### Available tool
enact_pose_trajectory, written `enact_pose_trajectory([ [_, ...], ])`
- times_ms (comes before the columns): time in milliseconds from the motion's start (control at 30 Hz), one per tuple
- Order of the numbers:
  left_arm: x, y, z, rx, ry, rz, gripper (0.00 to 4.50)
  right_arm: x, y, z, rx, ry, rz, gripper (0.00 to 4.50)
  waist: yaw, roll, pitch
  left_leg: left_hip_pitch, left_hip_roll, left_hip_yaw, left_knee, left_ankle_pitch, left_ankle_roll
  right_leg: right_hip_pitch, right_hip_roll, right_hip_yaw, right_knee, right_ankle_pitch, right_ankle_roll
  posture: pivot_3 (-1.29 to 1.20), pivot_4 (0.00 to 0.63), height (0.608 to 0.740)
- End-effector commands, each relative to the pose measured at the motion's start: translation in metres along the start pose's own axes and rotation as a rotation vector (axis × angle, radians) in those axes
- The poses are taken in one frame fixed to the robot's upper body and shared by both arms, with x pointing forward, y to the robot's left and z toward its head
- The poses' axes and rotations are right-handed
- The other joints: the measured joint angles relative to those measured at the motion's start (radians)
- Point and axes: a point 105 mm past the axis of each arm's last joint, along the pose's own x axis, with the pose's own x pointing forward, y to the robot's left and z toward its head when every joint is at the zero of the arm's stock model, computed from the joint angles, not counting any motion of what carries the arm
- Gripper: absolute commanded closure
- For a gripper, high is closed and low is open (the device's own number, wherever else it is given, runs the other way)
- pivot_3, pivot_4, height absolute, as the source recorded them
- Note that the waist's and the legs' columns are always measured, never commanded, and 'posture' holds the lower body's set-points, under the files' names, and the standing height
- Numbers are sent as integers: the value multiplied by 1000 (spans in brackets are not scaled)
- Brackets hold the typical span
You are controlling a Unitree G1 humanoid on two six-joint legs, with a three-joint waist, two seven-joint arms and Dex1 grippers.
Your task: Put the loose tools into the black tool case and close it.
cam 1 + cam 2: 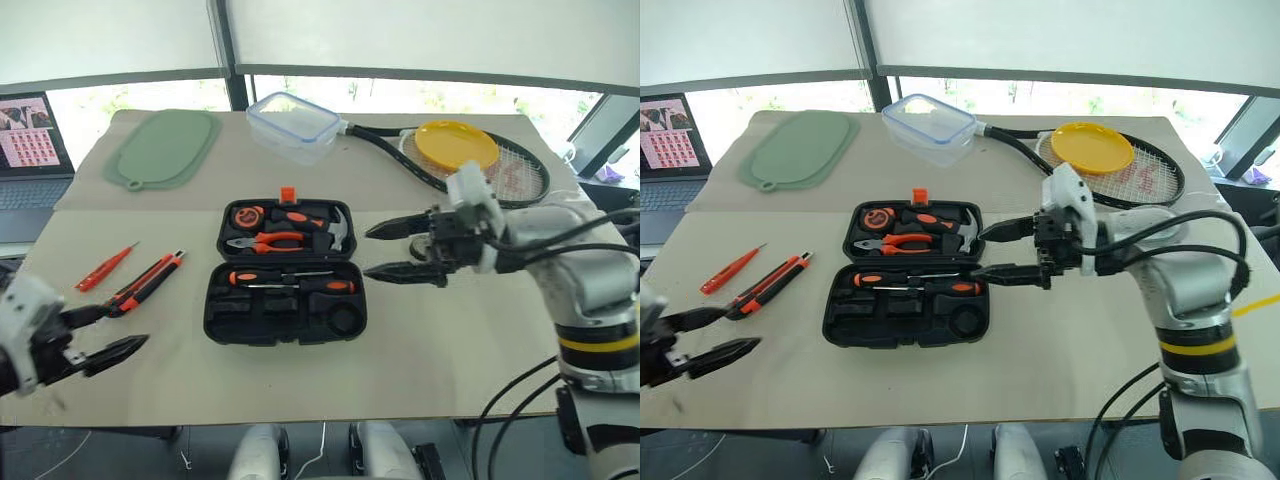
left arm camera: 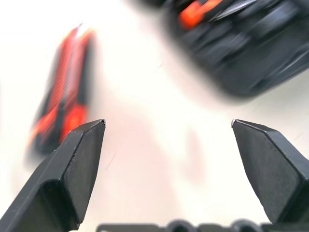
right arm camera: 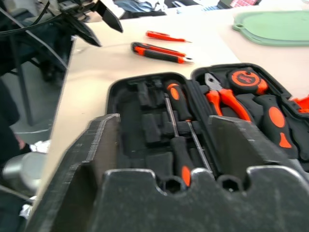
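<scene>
Head camera: the black tool case (image 1: pixel 285 288) lay open and flat at the middle of the table (image 1: pixel 430 350), orange latch on its far edge. Its far half held the pliers (image 1: pixel 265 241), tape measure (image 1: pixel 244 215) and hammer (image 1: pixel 335 232); two black-orange screwdrivers (image 1: pixel 290 281) lay in the near half. Slim red screwdriver (image 1: pixel 105 267) and orange-and-black utility knife (image 1: pixel 148 283) lay loose on the table, left of the case. Right gripper (image 1: pixel 388 250) hung just right of the case, pointing left, jaws apart and empty. Left gripper (image 1: pixel 108 333) sat at the near left corner, jaws apart, empty, just near of the knife. Clear food container (image 1: pixel 293 126), green mat (image 1: pixel 163 149), racket (image 1: pixel 470 165) and yellow plate (image 1: pixel 456 145) lay at the far side. Left wrist camera: fingers (image 2: pixel 72 169) wide apart, blurred knife and case corner beyond. Right wrist camera: fingers (image 3: pixel 91 164) apart over the open case; knife and red screwdriver lay past it.
</scene>
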Motion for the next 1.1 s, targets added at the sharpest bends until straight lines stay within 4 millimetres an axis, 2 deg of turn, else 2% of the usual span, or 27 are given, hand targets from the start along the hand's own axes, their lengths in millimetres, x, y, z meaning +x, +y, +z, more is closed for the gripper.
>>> enact_pose_trajectory([
  [33, -22, 16, -6, 34, 7, 92, 0, -8, 9, 14, -35, -26, 13, 91, 1, 0, 0, 0, 0, 0, 0, 0, 0, 0, 0, 0, 0, 0, 0, 0, 150, 738],
  [133, -19, 33, -4, 53, 23, 99, 0, -7, 7, 16, -38, -38, -5, 91, 12, 0, 0, 0, -1, -1, 0, 0, 0, -1, -3, -2, 0, -2, -3, 0, 150, 738],
  [233, -5, 51, 8, 104, 36, 70, 0, -6, 6, 16, -47, -41, -14, 91, 28, -1, 0, -1, -1, -2, 0, 1, -1, -5, -3, -4, 0, -4, -8, 0, 150, 738],
  [467, 35, 100, 41, 184, 73, 64, 0, -6, 11, 17, -54, -43, -42, 91, 26, -4, -1, -6, -1, 0, 0, 1, 0, -5, -3, -7, 1, 2, 0, 0, 150, 738],
  [633, 64, 122, 51, 202, 117, 81, 0, -12, 19, 16, -48, -32, -82, 91, 18, -5, -1, -10, -2, 7, 0, 1, 0, -7, -1, -9, 1, 2, 0, 0, 150, 738],
  [867, 95, 133, 50, 159, 176, 138, 0, -20, 27, 18, -54, -11, -146, 91, 21, -10, -1, -11, -3, 8, 1, 1, 0, -7, -1, -10, 0, 1, 1, 0, 150, 738],
  [1100, 122, 127, 40, 112, 243, 148, 0, -27, 32, 26, -72, 3, -179, 91, 26, -11, -1, -14, -2, 6, 8, 0, 2, -7, -2, -12, 1, 2, 3, 0, 150, 738],
])
